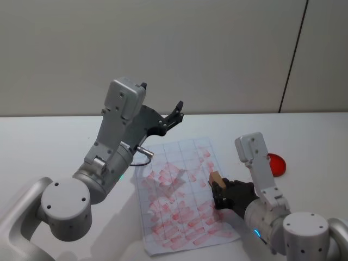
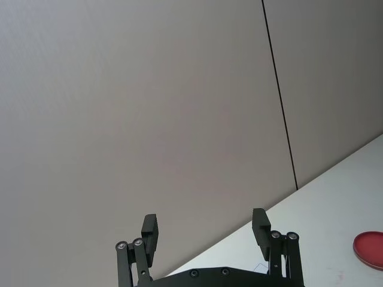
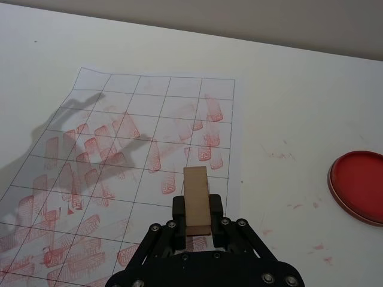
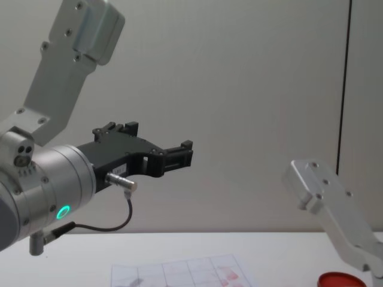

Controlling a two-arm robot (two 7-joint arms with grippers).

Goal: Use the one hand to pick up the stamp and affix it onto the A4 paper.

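The stamp [image 3: 195, 194] is already clamped by the right gripper [image 3: 197, 210] over the right edge of the A4 paper [image 3: 149, 95]; pressing it down is judged still left. The left gripper [image 1: 173, 115] is parked raised, spread wide, farther back

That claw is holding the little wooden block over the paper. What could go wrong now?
The A4 paper is crowded with red marks, so a new print could overlap old ones. The right claw holds the stamp near the sheet's edge, so it might land partly on the table.
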